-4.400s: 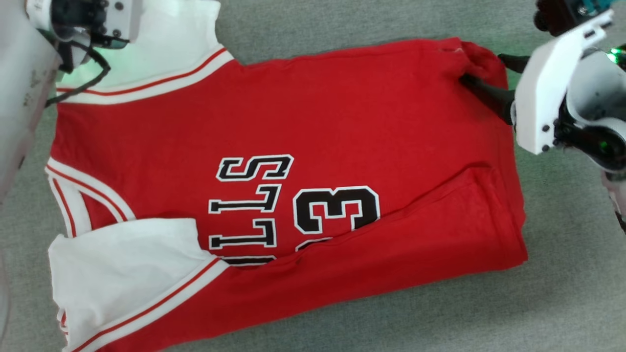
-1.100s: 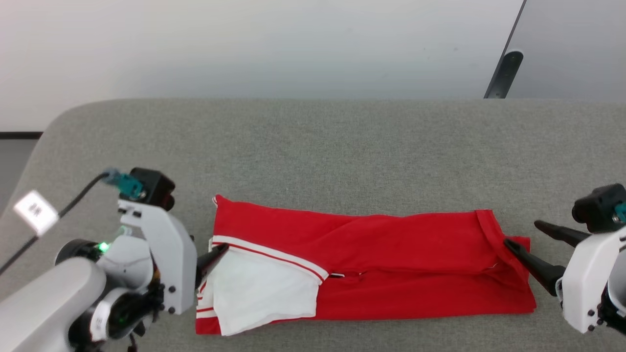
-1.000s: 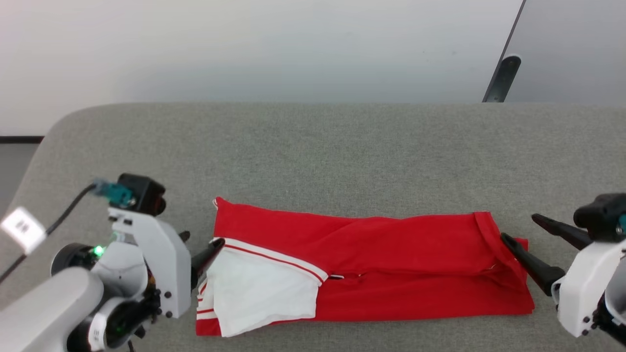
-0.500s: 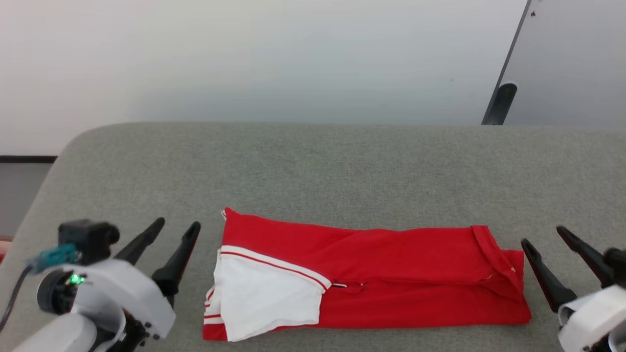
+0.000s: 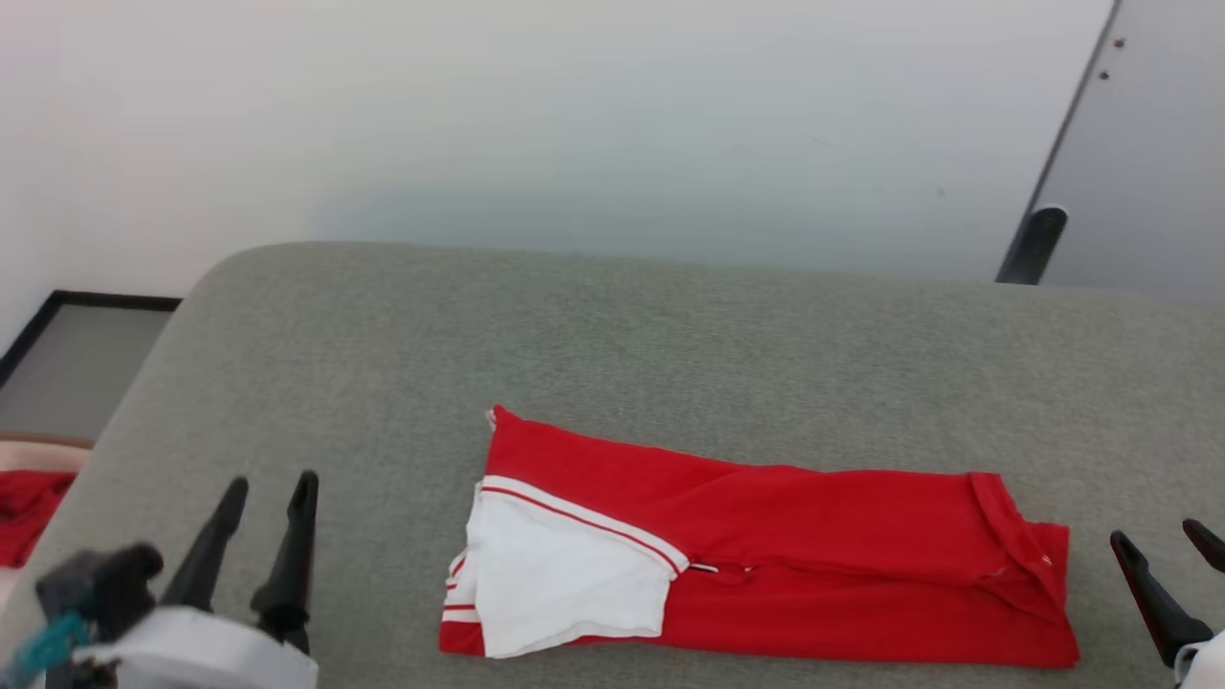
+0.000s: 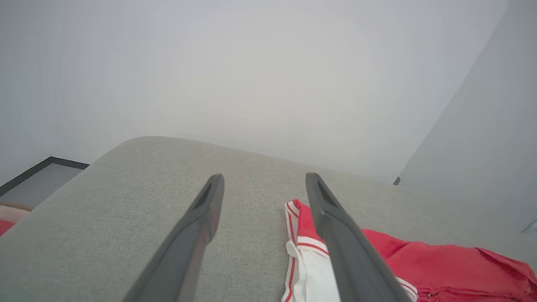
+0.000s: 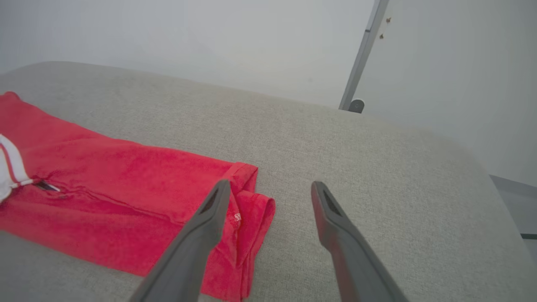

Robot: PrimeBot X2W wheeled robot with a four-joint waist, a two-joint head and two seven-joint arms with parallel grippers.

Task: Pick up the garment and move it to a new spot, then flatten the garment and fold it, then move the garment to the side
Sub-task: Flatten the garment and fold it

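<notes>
The garment lies folded into a long narrow red strip on the grey padded table, a white sleeve with striped trim on top of its left end. My left gripper stands open to the left of that end, apart from the cloth, nothing between its fingers. My right gripper is open just past the garment's right end, also empty. In the left wrist view the open left gripper has the garment on its right. In the right wrist view the right gripper has the garment's hem on its left.
The table's far left corner is rounded and drops off to the floor. A plain red cloth lies off the table at the far left edge. A white wall runs behind, with a dark post at the back right.
The left gripper has opened, and both grippers have drawn back outward and now point their fingers up the view. The garment went from a wide spread to a narrow strip. The camera has shifted.
</notes>
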